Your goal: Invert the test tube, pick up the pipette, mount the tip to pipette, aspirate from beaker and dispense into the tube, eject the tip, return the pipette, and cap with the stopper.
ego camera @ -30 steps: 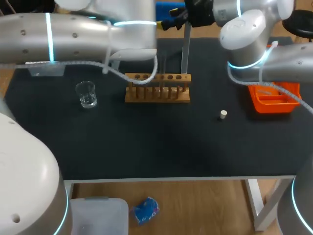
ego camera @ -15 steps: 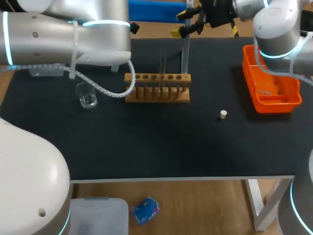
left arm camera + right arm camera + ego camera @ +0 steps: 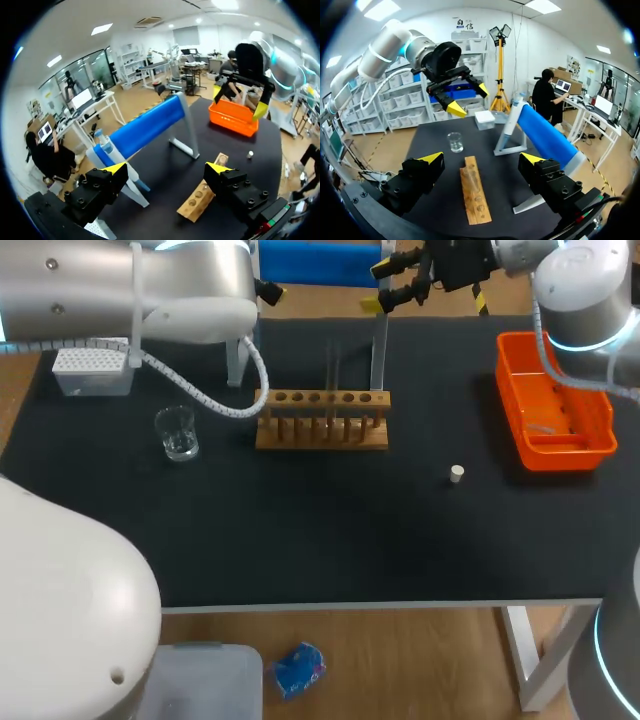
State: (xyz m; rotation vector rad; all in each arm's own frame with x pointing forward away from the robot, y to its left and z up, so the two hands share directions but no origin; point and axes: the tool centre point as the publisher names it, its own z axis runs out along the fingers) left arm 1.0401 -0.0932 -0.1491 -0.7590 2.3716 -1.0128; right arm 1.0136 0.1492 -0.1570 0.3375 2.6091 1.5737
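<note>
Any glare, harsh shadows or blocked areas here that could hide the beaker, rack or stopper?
Head view: the beaker, rack and stopper sit evenly lit on the black table, shadows faint; a white arm casing blocks the table's near left corner. Left wrist view: no glare on the rack. Right wrist view: beaker and rack evenly lit, no hard shadows.

Probably a laboratory: the black counter [image 3: 300,540] carries a wooden test-tube rack [image 3: 321,422] at twelve o'clock, a glass beaker [image 3: 177,433] at nine, a white tip box [image 3: 90,371] at ten.
</note>
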